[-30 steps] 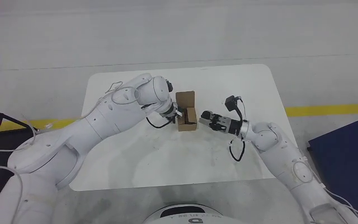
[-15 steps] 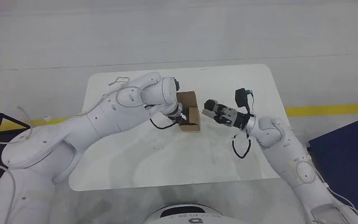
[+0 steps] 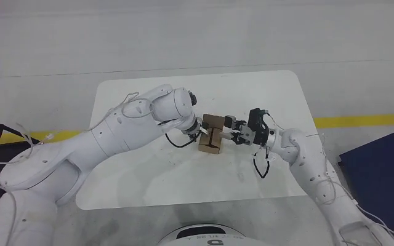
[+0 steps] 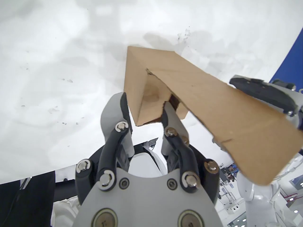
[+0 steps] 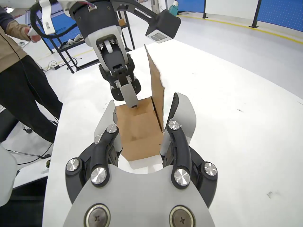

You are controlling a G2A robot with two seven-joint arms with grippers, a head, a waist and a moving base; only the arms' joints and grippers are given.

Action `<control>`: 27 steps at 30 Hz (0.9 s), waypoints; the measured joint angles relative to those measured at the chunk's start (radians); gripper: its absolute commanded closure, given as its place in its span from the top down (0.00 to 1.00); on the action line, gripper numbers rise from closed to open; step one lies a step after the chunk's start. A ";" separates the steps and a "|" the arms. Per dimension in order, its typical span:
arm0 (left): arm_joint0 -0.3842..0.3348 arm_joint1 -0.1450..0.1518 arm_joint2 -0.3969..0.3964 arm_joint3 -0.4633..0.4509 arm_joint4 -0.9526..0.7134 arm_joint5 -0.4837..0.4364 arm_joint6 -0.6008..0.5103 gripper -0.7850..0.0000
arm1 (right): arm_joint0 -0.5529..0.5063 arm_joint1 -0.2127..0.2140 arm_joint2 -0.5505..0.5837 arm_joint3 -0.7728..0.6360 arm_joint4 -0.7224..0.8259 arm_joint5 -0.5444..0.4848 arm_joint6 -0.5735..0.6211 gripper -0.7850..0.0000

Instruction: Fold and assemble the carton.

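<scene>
One white surface (image 3: 258, 98) carries everything, with bare room on every side out to its rounded edges. Two arms meet near its middle: the left arm (image 3: 123, 132) comes in from one side and the right arm (image 3: 308, 166) from the other. The single brown carton (image 3: 210, 133) sits between them, well away from any edge. Its top is open, and one flap (image 5: 156, 83) stands upright along one side. The left jaws are open around a carton wall, with one finger (image 4: 123, 109) outside it and the other inside. The right jaws are spread wide around the opposite end of the carton (image 5: 139, 128), and whether they touch it cannot be told. From above, both wrists are off to the carton's sides. Whether its base lies flat is hard to make out.
</scene>
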 measured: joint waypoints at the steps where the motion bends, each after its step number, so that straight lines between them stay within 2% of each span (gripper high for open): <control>1: 0.011 0.008 -0.013 -0.007 -0.005 -0.002 0.011 0.94 | 0.003 0.000 -0.002 0.005 -0.026 0.000 -0.024 0.71; 4: 0.063 0.046 -0.071 -0.047 -0.028 -0.006 0.059 0.89 | 0.007 0.000 0.000 0.015 -0.114 0.011 -0.102 0.71; 8: 0.162 0.123 -0.170 -0.128 -0.031 0.012 0.119 0.79 | 0.002 0.002 -0.003 0.018 -0.214 0.019 -0.206 0.72; 12: 0.247 0.193 -0.263 -0.227 -0.001 0.017 0.148 0.68 | -0.002 0.002 -0.020 0.007 -0.304 0.034 -0.267 0.87; 17: 0.323 0.258 -0.366 -0.298 0.040 0.028 0.144 0.58 | 0.008 0.002 -0.052 0.013 -0.405 0.042 -0.298 0.95; 19: 0.341 0.271 -0.394 -0.289 0.039 0.034 0.142 0.51 | 0.015 0.002 -0.062 0.018 -0.431 0.049 -0.298 1.00; 22: 0.365 0.278 -0.435 -0.256 0.005 0.020 0.153 0.47 | 0.020 0.001 -0.073 0.023 -0.465 0.079 -0.285 1.00; 25: 0.361 0.267 -0.436 -0.217 -0.028 -0.006 0.154 0.50 | 0.024 0.000 -0.084 0.025 -0.492 0.114 -0.267 1.00; 27: 0.335 0.249 -0.415 -0.185 -0.042 -0.022 0.145 0.55 | 0.026 -0.002 -0.095 0.025 -0.516 0.139 -0.250 1.00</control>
